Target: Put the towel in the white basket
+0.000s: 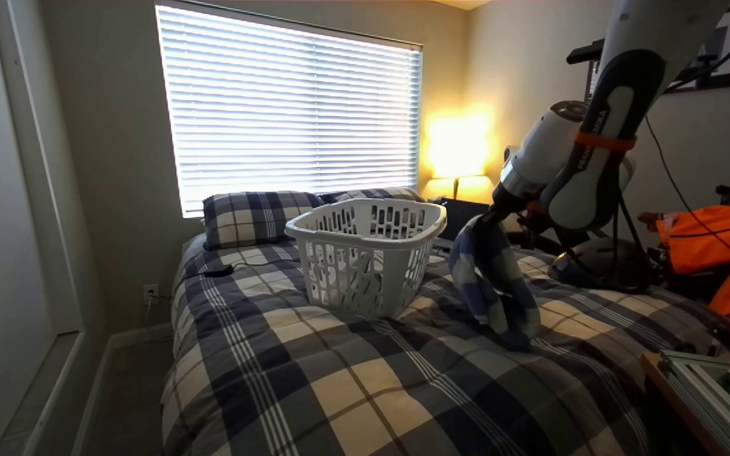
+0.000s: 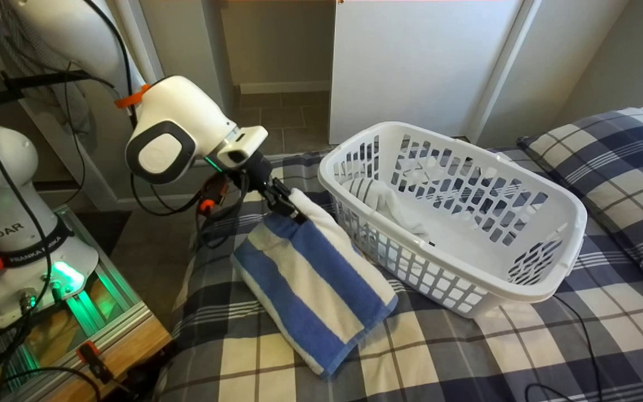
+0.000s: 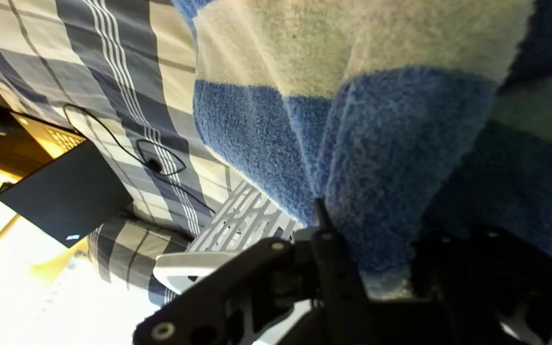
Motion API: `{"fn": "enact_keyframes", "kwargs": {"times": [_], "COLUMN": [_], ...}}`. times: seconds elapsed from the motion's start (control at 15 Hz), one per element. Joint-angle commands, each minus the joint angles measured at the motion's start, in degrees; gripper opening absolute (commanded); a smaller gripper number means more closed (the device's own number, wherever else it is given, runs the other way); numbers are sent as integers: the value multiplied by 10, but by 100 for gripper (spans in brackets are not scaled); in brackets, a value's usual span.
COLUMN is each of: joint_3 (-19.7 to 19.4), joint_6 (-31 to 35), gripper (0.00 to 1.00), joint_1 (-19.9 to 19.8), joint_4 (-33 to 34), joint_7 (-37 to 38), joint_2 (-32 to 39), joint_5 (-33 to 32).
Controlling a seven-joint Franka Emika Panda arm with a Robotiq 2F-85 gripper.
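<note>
The arm base reads "EDAR" above "FRANKA EMIKA"; a link shows "FRAN" and "MIKA".

In an exterior view, the basket stands right of centre on the bed, a cloth in its left end. A pillow lies to its right; left, the towel hangs from the fingers.

We see a fuzzy cloth towel, a smooth plastic basket, a matt cloth bedspread, metal rails, wooden tabletop.
</note>
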Motion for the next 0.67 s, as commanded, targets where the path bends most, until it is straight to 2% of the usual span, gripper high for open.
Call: {"fn": "enact_keyframes", "kwargs": {"times": [0.0,0.13,0.4,0.47,0.6], "joint_3": [-16,-33,-36,-36,-64], "joint_6": [16,28,29,29,99], "gripper": [11,11,11,3,3], "joint_1": [16,33,37,37,53], "joint_4": [-7,-15,-19,-19,-21], "joint_7": [0,0,0,0,-4], "joint_2": [-10,-31,-44,-44,-38], "joint_5": [0,0,-1,-1,10]}}
